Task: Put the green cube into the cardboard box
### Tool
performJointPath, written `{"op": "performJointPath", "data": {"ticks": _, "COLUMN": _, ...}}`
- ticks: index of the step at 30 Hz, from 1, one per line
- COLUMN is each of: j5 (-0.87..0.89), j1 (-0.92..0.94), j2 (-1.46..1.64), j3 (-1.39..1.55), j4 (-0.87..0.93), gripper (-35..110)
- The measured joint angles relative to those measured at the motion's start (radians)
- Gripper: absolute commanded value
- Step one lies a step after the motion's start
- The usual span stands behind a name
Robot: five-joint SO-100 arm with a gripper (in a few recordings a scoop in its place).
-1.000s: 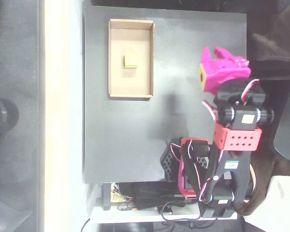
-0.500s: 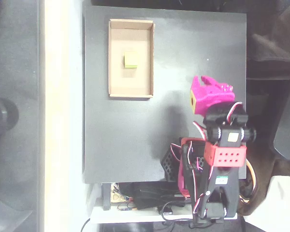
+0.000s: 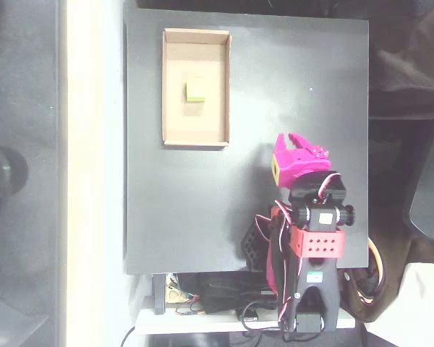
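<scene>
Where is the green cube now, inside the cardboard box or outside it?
Inside. The green cube lies on the floor of the cardboard box, with the walls on all sides of it.

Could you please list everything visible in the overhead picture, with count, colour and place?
green cube: one, lime yellow-green, lying on the floor of the box, near its middle.
cardboard box: one, tan, shallow and open, on the upper left part of the table.
table: one, black, matte, square top.
cables and electronics: a dark cluster, below the table's lower edge.
gripper: one, magenta with a small yellow patch, over the table's right part, well clear of the box, holding nothing; whether its jaws are open is hard to tell.
arm: one, black and red, reaching up from the lower right.
</scene>
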Motion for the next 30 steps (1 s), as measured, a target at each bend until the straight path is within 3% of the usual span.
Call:
{"op": "performJointPath", "data": {"ticks": 22, "j5": 0.000, "j1": 0.000, "j2": 0.083, "j3": 0.210, "j4": 0.003, "gripper": 5}}
{"op": "performJointPath", "data": {"ticks": 30, "j5": 0.000, "j1": 0.000, "j2": 0.089, "j3": 0.210, "j4": 0.115, "gripper": 5}}
